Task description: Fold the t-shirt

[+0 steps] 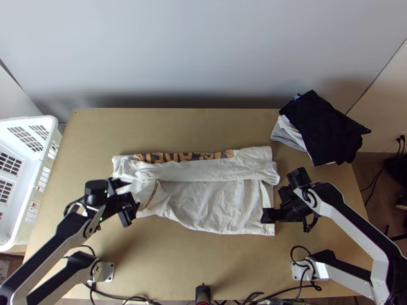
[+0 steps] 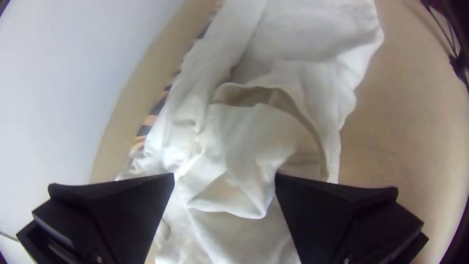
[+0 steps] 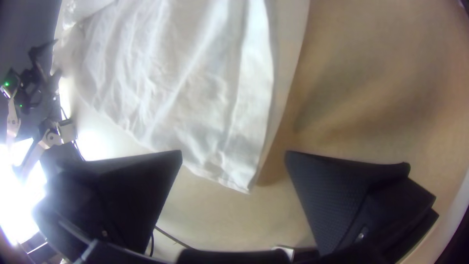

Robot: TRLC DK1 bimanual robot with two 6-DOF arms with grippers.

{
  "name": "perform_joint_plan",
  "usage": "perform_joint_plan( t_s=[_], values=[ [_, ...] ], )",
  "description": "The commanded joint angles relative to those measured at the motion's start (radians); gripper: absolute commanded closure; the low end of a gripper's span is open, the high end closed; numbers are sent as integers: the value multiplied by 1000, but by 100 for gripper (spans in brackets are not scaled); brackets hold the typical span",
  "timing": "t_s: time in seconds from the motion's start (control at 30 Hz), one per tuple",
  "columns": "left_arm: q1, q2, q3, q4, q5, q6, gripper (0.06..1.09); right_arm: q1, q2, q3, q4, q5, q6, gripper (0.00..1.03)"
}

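The white t-shirt [image 1: 203, 195] lies across the table with its far part folded over in a long band; a strip with brown lettering shows along the far edge. Its left end is bunched. At that end is my left gripper [image 1: 126, 199]; in the left wrist view the left gripper [image 2: 224, 178] stands open over wrinkled cloth [image 2: 254, 142]. My right gripper [image 1: 269, 214] is at the shirt's near right corner. Seen from its wrist, the right gripper [image 3: 233, 154] is open, with the cloth's corner [image 3: 239, 178] between its spread fingers, not pinched.
A pile of dark and light clothes [image 1: 325, 127] lies at the table's far right corner. A white basket [image 1: 38, 188] stands beyond the left edge. Cables [image 1: 254, 297] run along the near edge, and bare table [image 1: 173, 129] lies beyond the shirt.
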Motion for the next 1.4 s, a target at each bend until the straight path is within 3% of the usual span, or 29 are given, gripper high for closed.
perform_joint_plan(
  t_s=[0.0,0.33,0.57,0.83,0.9,1.1,1.23,1.37],
  values=[
    [5,137,74,47,3,-96,10,-4,0,-3,2,1,1,5],
    [89,290,207,-73,78,-196,10,-9,2,-7,3,1,1,5],
    [206,531,450,-393,256,-292,10,-9,2,-7,6,1,1,5],
    [245,555,480,-396,282,-295,10,-12,17,7,6,1,15,5],
    [245,555,479,-398,283,-295,10,-41,65,18,-11,-1,61,5],
    [245,549,480,-396,282,-291,10,-173,209,20,-60,-7,35,5],
    [245,545,480,-395,282,-286,10,-141,227,13,-78,-13,1,13],
    [244,545,480,-392,280,-282,10,-24,215,20,-80,-38,7,29]
  ],
)
